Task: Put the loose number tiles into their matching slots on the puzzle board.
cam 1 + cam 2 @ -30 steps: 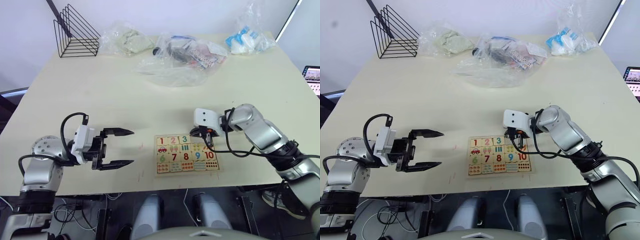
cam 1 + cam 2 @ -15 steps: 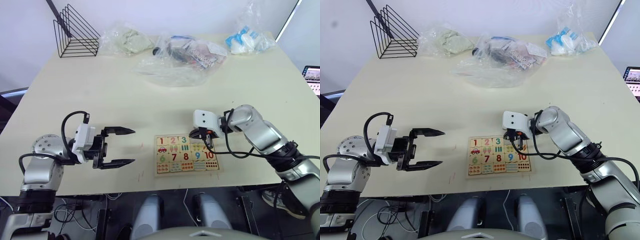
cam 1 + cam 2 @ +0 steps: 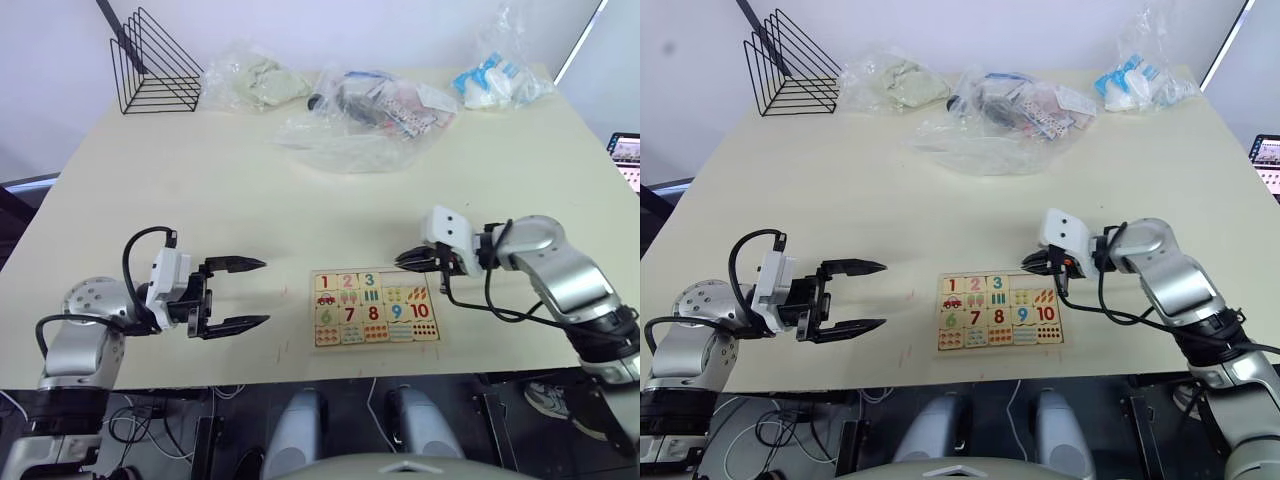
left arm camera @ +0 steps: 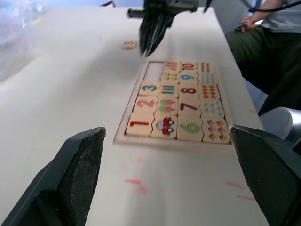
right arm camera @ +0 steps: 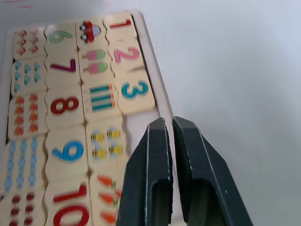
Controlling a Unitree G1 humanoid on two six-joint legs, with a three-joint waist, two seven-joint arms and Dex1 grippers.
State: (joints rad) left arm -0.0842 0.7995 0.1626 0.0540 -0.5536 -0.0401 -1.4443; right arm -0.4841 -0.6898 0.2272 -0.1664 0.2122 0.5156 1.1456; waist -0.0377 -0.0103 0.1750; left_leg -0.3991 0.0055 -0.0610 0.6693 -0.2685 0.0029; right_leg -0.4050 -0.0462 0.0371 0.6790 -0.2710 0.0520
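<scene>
Right gripper (image 3: 404, 260) jaws clenched, empty, beside the puzzle board (image 3: 375, 309) — left gripper (image 3: 255, 293) jaws released.

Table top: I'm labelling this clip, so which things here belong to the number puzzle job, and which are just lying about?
Belongs to the job:
- puzzle board
- seated tiles 1 to 3
- empty slot
- loose number tile, digit unreadable
- right pincer, shut
- left pincer, open

Lying about:
- black wire rack
- clear plastic bags
</scene>
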